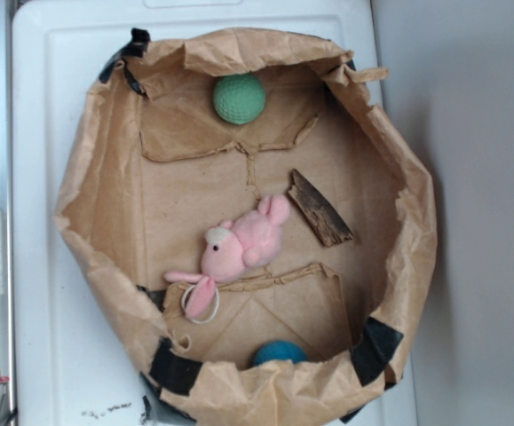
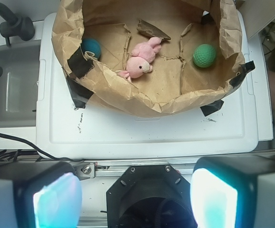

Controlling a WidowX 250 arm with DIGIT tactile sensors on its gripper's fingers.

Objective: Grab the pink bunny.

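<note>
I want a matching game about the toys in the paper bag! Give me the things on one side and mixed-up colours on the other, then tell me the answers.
Things:
1. bunny
2. ball by the far wall in the exterior view
3. ball half hidden under the bag's near rim
4. bark piece

Colours:
A. blue
B. brown
C. pink
D. green

Pairs: 1-C, 2-D, 3-A, 4-B
</note>
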